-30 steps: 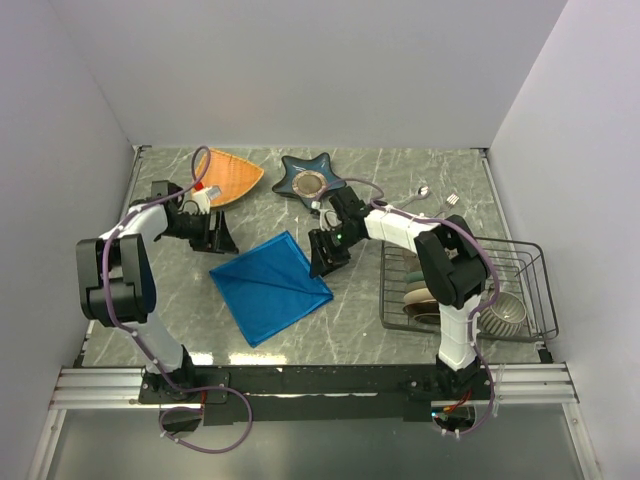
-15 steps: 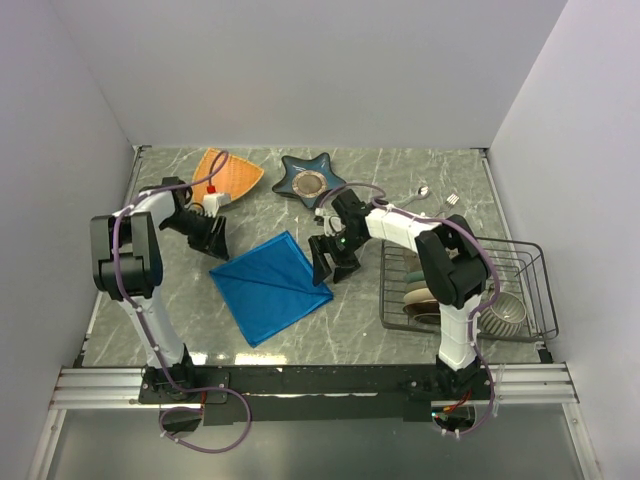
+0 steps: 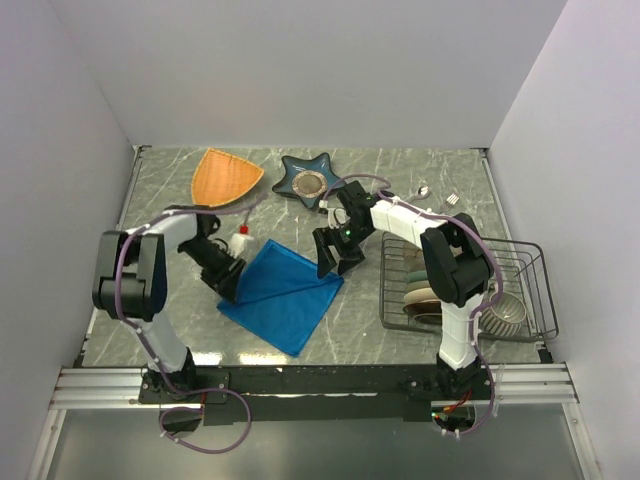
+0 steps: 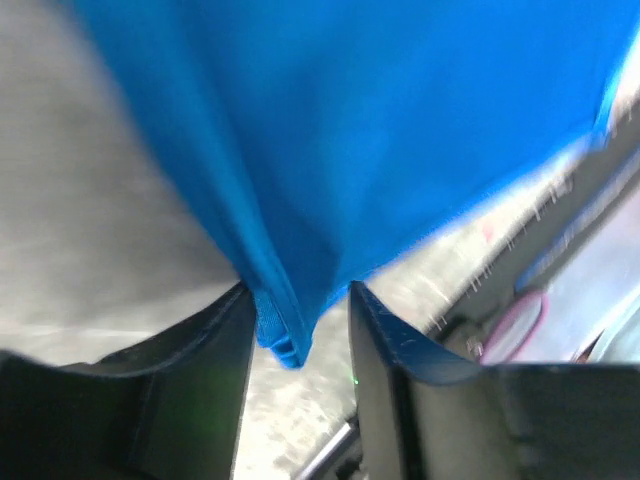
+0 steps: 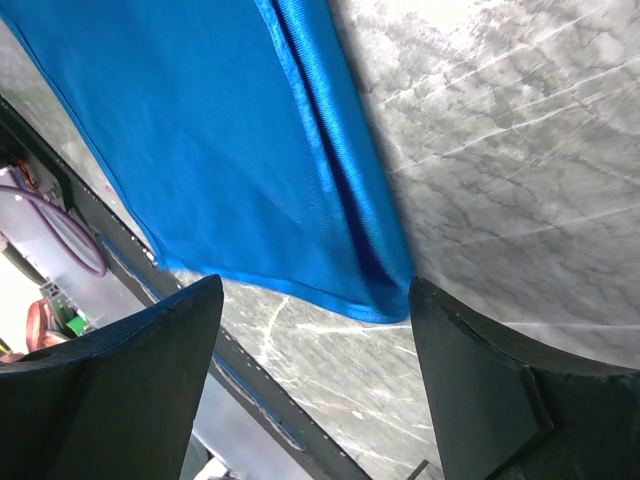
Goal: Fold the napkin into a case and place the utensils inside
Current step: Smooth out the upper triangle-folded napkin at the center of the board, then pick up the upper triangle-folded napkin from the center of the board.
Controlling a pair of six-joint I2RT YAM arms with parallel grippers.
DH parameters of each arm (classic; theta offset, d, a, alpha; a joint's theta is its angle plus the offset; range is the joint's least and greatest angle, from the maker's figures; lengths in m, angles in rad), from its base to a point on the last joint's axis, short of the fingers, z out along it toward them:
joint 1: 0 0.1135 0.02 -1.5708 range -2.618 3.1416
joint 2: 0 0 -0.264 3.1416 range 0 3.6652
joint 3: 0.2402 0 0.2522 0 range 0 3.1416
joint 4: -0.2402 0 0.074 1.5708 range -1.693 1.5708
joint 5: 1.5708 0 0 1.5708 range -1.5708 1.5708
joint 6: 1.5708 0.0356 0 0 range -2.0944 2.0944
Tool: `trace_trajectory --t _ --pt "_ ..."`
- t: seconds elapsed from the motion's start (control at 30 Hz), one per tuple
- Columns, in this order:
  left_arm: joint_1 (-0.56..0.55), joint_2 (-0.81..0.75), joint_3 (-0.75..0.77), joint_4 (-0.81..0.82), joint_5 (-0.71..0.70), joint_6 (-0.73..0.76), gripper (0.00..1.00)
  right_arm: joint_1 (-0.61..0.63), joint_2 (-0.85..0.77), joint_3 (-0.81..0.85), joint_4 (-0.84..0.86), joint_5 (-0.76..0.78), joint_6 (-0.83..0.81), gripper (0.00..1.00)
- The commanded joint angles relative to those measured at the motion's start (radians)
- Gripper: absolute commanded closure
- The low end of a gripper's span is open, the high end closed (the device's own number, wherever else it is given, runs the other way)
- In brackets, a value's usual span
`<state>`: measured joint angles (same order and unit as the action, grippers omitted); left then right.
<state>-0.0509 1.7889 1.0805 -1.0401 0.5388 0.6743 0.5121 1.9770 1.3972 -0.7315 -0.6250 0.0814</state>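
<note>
The napkin [image 3: 285, 295] looks soft and slippery, best taken by its corners: the left hand [image 4: 298, 320] is partly open around one, the right hand [image 5: 315, 300] hangs spread over another.

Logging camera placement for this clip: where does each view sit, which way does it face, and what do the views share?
Top external: high behind the bases, looking down at the table; both arms show, with the left gripper and right gripper.
Left wrist: on the left arm, looking along its fingers at a napkin corner between them.
Right wrist: on the right arm, looking down past spread fingers at the napkin's edge and marble.
Shared: all three show the blue napkin.
</note>
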Motion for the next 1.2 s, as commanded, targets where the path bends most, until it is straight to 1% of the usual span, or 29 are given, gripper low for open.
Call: trace_trajectory --t 0.0,0.03,0.07,0.1,0.13,0.17,0.2,0.27,0.3,0.37,0.4,0.47,0.5,0.6,0.73,0.9,1.07,1.13,1.17 --pt "-0.049 -0.106 -0.013 -0.126 0.013 0.12 0.48 -0.015 -0.02 0.048 -0.037 -0.001 -0.037 0.18" --pt "-0.015 -0.133 0.001 -0.132 0.032 0.146 0.46 -0.015 -0.021 0.046 -0.037 -0.001 -0.04 0.18" --pt "0.009 -0.14 0.024 -0.149 0.05 0.163 0.42 -0.017 -0.024 0.048 -0.037 0.001 -0.048 0.19" --pt "0.035 -0.143 0.091 -0.156 0.116 0.185 0.4 -0.018 -0.026 0.046 -0.036 0.005 -0.052 0.21" --pt "0.086 -0.137 0.128 -0.158 0.151 0.223 0.38 -0.018 -0.03 0.045 -0.032 0.008 -0.052 0.22" --pt "0.097 -0.128 0.165 -0.144 0.176 0.238 0.36 -0.017 -0.03 0.042 -0.025 0.01 -0.057 0.23" --pt "0.095 -0.114 0.236 -0.13 0.202 0.251 0.36 -0.018 -0.029 0.042 -0.023 0.019 -0.057 0.26" --pt "0.08 -0.06 0.303 -0.083 0.228 0.255 0.36 -0.02 -0.024 0.045 -0.022 0.03 -0.058 0.29" --pt "0.071 -0.005 0.373 -0.04 0.242 0.251 0.36 -0.017 -0.023 0.045 -0.02 0.048 -0.06 0.33" --pt "0.025 0.061 0.452 -0.029 0.24 0.266 0.36 -0.018 -0.021 0.046 -0.02 0.067 -0.063 0.34" --pt "0.01 0.123 0.519 -0.009 0.233 0.278 0.37 -0.017 -0.021 0.048 -0.022 0.074 -0.065 0.35" --pt "-0.027 0.185 0.573 0.009 0.217 0.288 0.36 -0.02 -0.021 0.057 -0.029 0.091 -0.062 0.35" --pt "-0.036 0.241 0.623 0.011 0.217 0.301 0.36 -0.021 -0.021 0.062 -0.034 0.096 -0.055 0.35" --pt "-0.072 0.331 0.706 0.006 0.213 0.315 0.35 -0.03 -0.024 0.077 -0.066 0.077 -0.028 0.35" --pt "-0.116 0.391 0.742 0.012 0.207 0.329 0.31 -0.035 -0.044 0.056 -0.054 0.085 -0.014 0.36" --pt "-0.152 0.435 0.734 0.023 0.184 0.341 0.33 -0.037 -0.038 0.029 -0.046 0.1 -0.015 0.37" --pt "-0.171 0.478 0.736 -0.027 0.161 0.384 0.44 -0.037 -0.023 0.033 -0.031 0.111 -0.015 0.37" --pt "-0.175 0.484 0.736 -0.034 0.156 0.389 0.51 -0.037 -0.009 0.04 -0.031 0.116 -0.02 0.37" --pt "-0.176 0.489 0.737 -0.052 0.158 0.402 0.52 -0.038 -0.004 0.043 -0.031 0.116 -0.025 0.38"
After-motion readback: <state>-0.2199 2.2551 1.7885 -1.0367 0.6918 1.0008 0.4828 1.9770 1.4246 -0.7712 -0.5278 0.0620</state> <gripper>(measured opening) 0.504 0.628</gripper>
